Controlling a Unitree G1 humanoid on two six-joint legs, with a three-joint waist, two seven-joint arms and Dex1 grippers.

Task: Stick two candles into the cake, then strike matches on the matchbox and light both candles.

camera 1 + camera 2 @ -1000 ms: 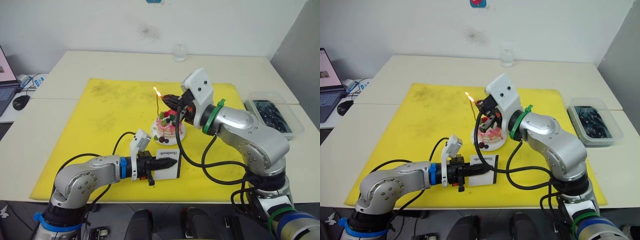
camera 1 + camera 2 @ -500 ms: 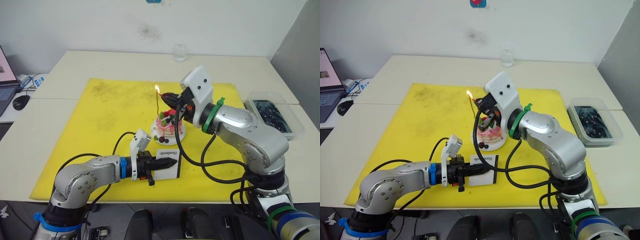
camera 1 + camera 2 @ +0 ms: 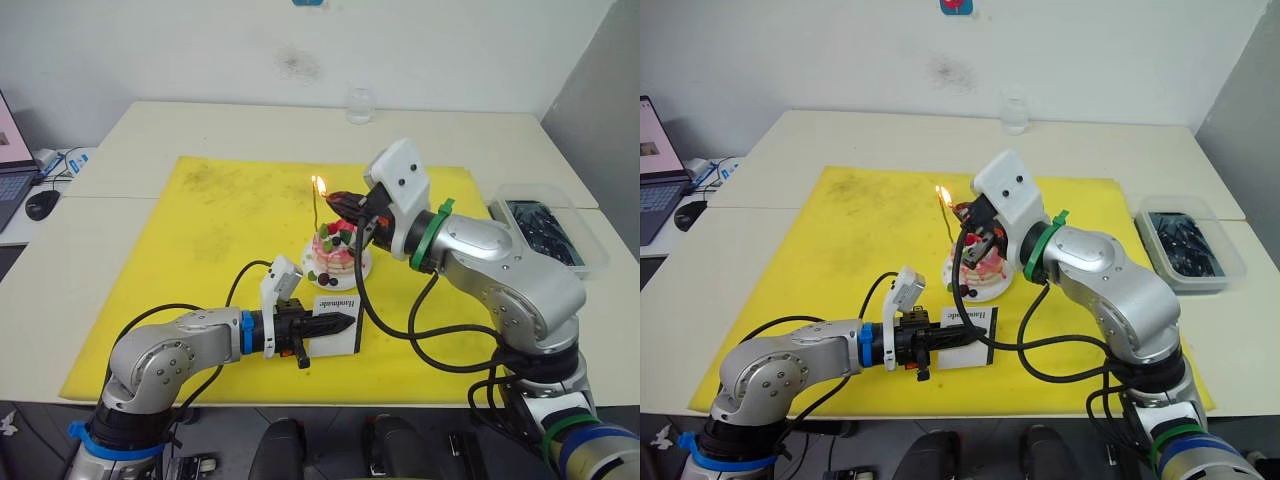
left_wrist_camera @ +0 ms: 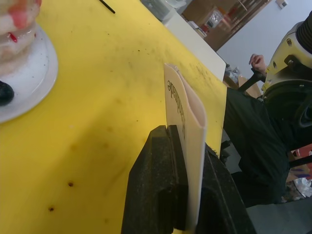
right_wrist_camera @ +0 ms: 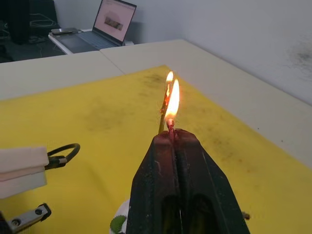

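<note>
Burning brightly at the tip of the right gripper (image 5: 175, 139), a match (image 5: 170, 127) sits pinched between the two closed black fingers, its flame right beside the lit top of a candle (image 3: 316, 205). That candle stands upright in the cake (image 3: 334, 250), which rests on its small white plate (image 3: 362, 268) on the yellow mat (image 3: 220, 215). Whether a second candle is in the cake is hard to tell; the right arm covers that side. Lower down, nearer the robot, the left gripper (image 3: 345, 322) is clamped on the matchbox (image 3: 338, 318), holding it on edge just above the mat, close in front of the plate. The lettered face shows in the left wrist view. Off to the right on the table (image 3: 200, 125), a clear tray (image 3: 590, 240) holds dark bits, and a glass (image 3: 359, 105) stands at the far edge.
</note>
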